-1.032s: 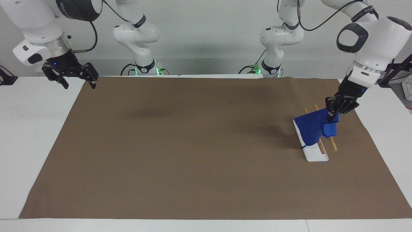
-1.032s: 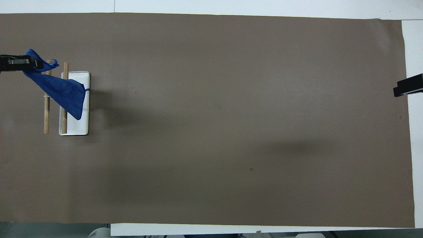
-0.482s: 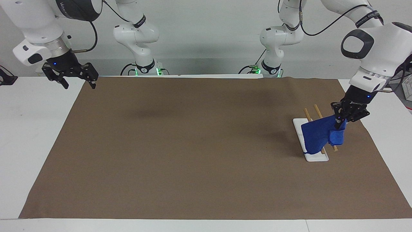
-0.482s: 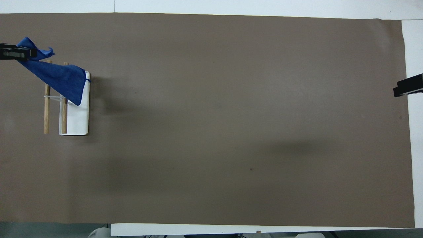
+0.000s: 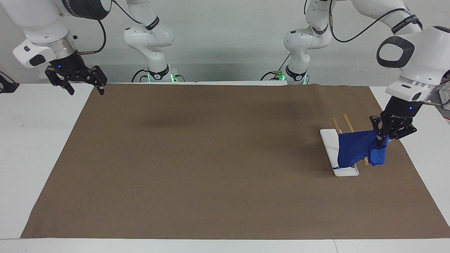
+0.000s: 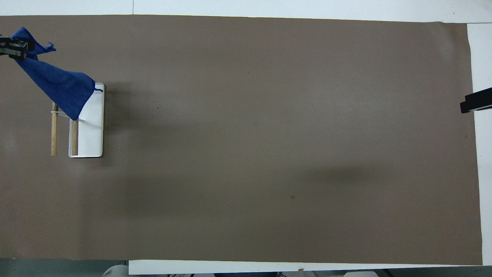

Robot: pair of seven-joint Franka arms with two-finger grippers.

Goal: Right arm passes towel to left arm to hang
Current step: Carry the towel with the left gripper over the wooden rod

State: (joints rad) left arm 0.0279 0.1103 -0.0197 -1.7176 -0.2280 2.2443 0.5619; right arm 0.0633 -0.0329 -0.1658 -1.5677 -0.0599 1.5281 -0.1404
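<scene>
My left gripper (image 5: 381,140) is shut on one corner of the blue towel (image 5: 354,149). It holds the towel up over the brown mat, beside the towel rack at the left arm's end of the table. The towel hangs from the gripper across the rack's two wooden rods (image 5: 346,121) and covers their end farther from the robots. In the overhead view the towel (image 6: 57,84) stretches from the left gripper (image 6: 13,48) to the rack's white base (image 6: 92,130). Its loop string (image 6: 99,90) sticks out at one corner. My right gripper (image 5: 86,91) is open and empty, and waits over the mat's edge at the right arm's end.
The brown mat (image 5: 211,158) covers most of the white table (image 5: 31,140). The rack's white base (image 5: 328,140) lies flat on the mat with the rods (image 6: 54,134) raised above it. Only the tip of the right gripper (image 6: 476,100) shows in the overhead view.
My left gripper has carried the towel along the rods, away from the robots, so more of the rods' nearer end shows. The right gripper has barely shifted.
</scene>
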